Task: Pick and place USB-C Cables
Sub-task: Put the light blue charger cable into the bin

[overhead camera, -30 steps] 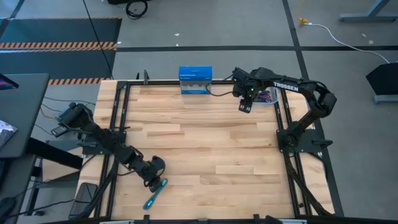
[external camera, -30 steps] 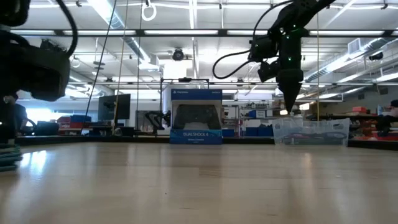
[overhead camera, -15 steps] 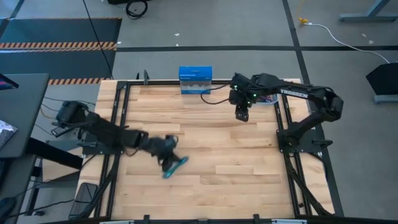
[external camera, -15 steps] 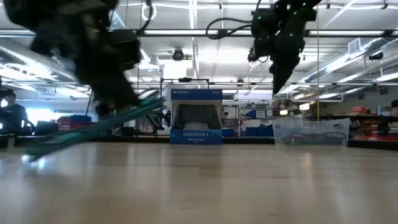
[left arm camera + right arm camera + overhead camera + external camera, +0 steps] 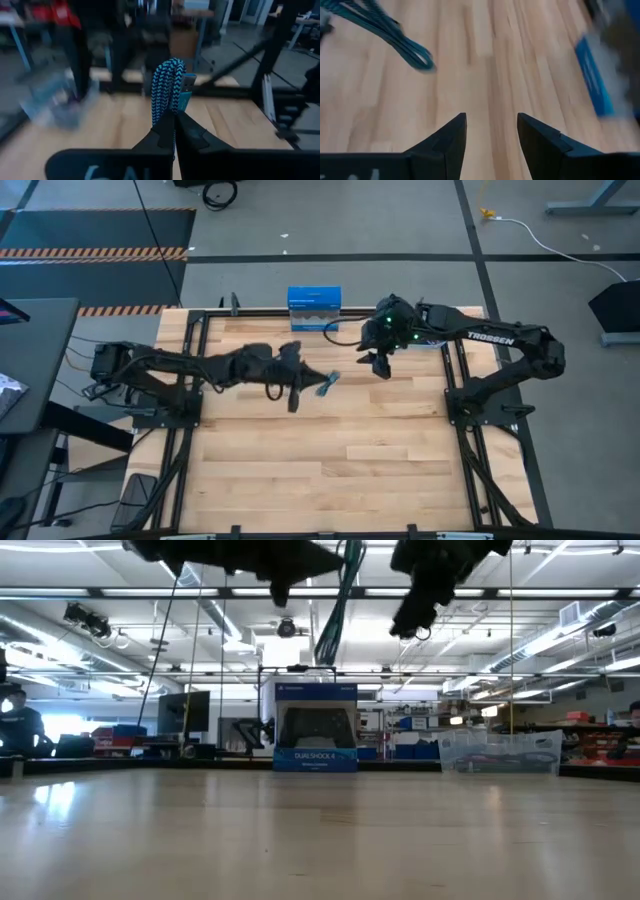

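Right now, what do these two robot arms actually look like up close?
Both are black, jointed arms. The right arm bears white TROSSEN lettering, small green lights near its wrist, and a black cable. Each ends in two dark, wedge-shaped fingers. The left gripper carries pale lettering on its body.

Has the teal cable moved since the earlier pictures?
Yes. The left hand carried the teal cable from the near left table edge toward the blue box at the far edge.
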